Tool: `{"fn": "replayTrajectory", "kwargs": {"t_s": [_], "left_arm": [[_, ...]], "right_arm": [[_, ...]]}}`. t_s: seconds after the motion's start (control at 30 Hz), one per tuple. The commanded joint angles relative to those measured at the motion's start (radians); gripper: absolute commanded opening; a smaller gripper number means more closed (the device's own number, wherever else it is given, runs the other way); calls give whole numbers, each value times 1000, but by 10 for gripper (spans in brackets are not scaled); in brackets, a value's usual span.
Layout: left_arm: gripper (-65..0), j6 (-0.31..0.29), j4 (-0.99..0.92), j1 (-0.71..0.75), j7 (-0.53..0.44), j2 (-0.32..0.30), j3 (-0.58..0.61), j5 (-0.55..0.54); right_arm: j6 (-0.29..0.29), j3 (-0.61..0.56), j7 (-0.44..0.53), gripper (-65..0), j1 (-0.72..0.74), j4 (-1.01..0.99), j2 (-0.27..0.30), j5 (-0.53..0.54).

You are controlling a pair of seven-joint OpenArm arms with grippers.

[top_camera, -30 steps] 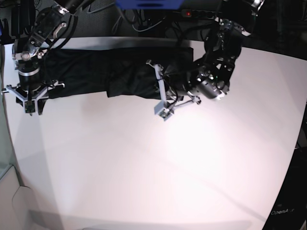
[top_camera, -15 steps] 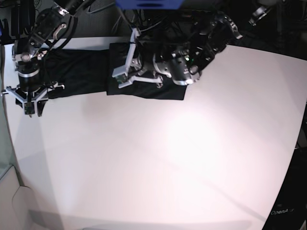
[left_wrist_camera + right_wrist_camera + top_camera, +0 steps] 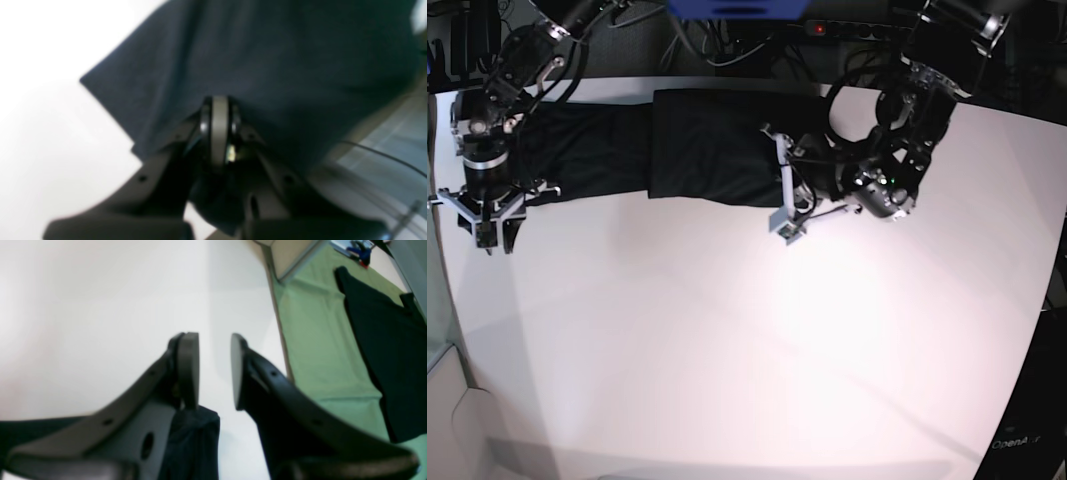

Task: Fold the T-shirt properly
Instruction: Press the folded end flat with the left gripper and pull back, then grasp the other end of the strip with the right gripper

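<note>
The black T-shirt (image 3: 697,150) lies in a long band along the table's far edge, its right part a flat doubled panel. My left gripper (image 3: 772,188) hangs at that panel's right end. In the left wrist view my left gripper (image 3: 218,110) is shut, pads together, tips against the dark T-shirt (image 3: 267,50); no fabric shows pinched between them. My right gripper (image 3: 489,232) stands at the shirt's left end. In the right wrist view my right gripper (image 3: 213,350) is open over bare table, with a bit of the T-shirt (image 3: 196,440) under its left finger.
The white table (image 3: 757,330) stretches toward the front. Cables and a power strip (image 3: 842,30) lie behind the far edge. Past the table's left edge is a green surface (image 3: 317,340) with a dark cloth (image 3: 383,340) on it.
My left arm swept left across the shirt and came back to its right end, still shut. The rumpled middle now lies flat. The right arm has barely shifted.
</note>
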Motion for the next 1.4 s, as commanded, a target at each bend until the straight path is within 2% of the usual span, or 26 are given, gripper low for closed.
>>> {"fn": "replayTrajectory", "kwargs": {"t_s": [0.0, 0.17, 0.3, 0.4, 0.53, 0.63, 0.77, 0.93, 1.1, 1.37], "left_arm": [[-650, 0, 0, -16, -10, 5, 0, 2], [-650, 0, -95, -19, -13, 14, -2, 90], [-650, 0, -204, -21, -102, 28, -6, 157], [-650, 0, -271, -22, -134, 28, -8, 188], [-650, 0, -311, -22, -145, 19, -25, 199], [-650, -2, -311, -11, -142, -7, -80, 193], [-650, -2, -303, 35, -143, -41, -175, 193], [-650, -4, -313, 39, -143, -70, -215, 191], [-650, -4, -310, 39, -137, -67, -215, 193], [-650, -4, -302, 27, -134, -66, -216, 197]], "right_arm": [[-4, 2, 21, -472, 9, 18, 8, 11], [-4, 2, 12, -469, 9, 18, 7, 11], [-4, 13, 10, -469, 9, 18, 2, 13], [-4, 41, 1, -469, 20, 18, 2, 63], [-4, 76, -125, -469, 63, 18, 7, 82], [-4, 101, -249, -469, 99, 18, 7, 82], [-4, 128, -358, -469, 127, 16, 2, 82], [-4, 128, -439, -468, 135, 19, 1, 97], [-4, 128, -502, -468, 124, 18, 5, 183], [-4, 124, -639, -461, 136, 18, 2, 203]]}}
